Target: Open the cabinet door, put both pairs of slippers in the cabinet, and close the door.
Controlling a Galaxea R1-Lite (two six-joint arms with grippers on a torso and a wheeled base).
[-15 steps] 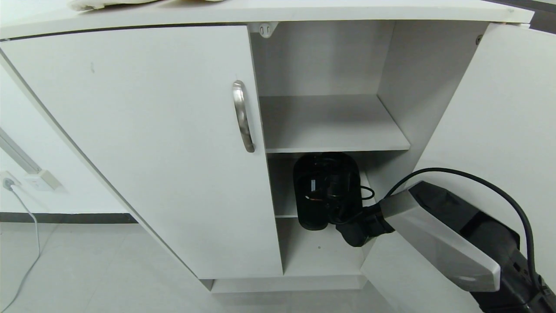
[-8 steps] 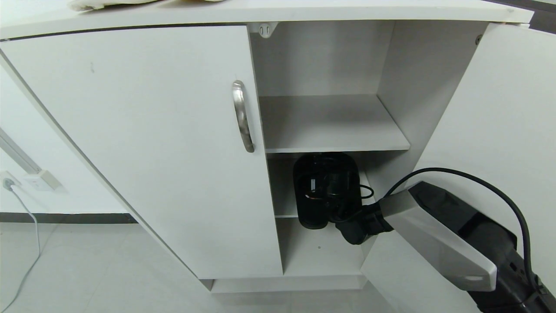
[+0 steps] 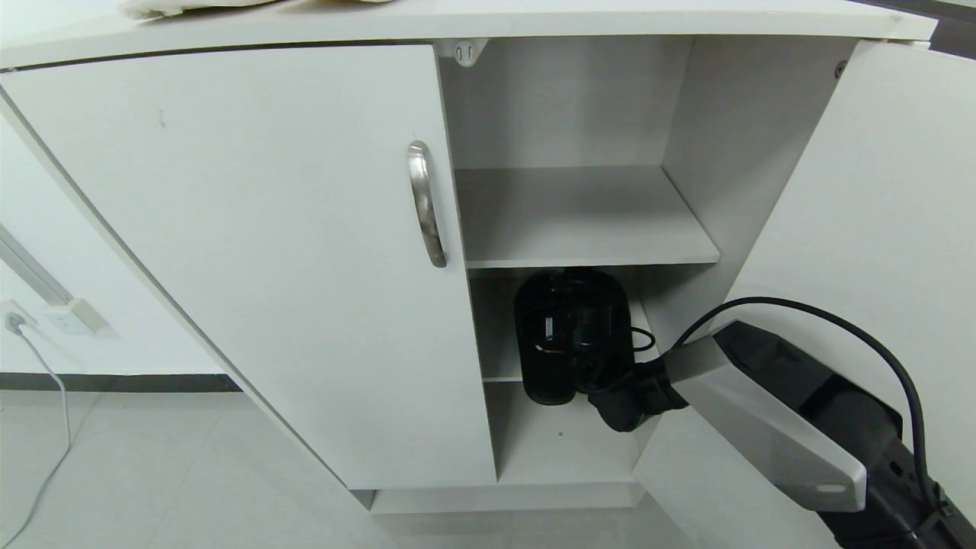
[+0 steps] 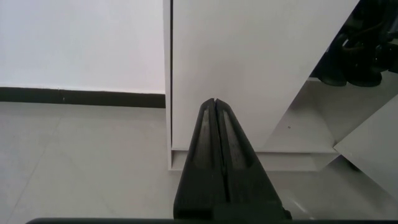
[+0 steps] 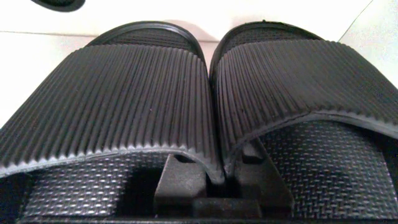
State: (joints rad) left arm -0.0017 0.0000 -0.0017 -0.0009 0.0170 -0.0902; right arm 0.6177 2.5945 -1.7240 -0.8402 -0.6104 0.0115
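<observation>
Black fingers of the right gripper are seen clamped on the touching inner edges of two ribbed straps, so the pair of black slippers is held side by side between them. In the head view, the pair is seen inside the cabinet, in the lower compartment just beneath the upper shelf. Whether the slippers touch the narrow lower shelf or the cabinet floor cannot be told. The right arm is extended into the opening from the lower right, with a black cable arched over it. The right door is swung open beside the arm, while the left door is shut, its metal handle standing upright at the edge nearest the opening.

The left gripper is seen with its two fingers pressed flat together and nothing between them. It is held above the tiled floor, in front of the lower corner of the shut door, well apart from the slippers.

A pale object lies on the cabinet top, too cut off to be identified. A wall socket with a cable is seen at the far left.
</observation>
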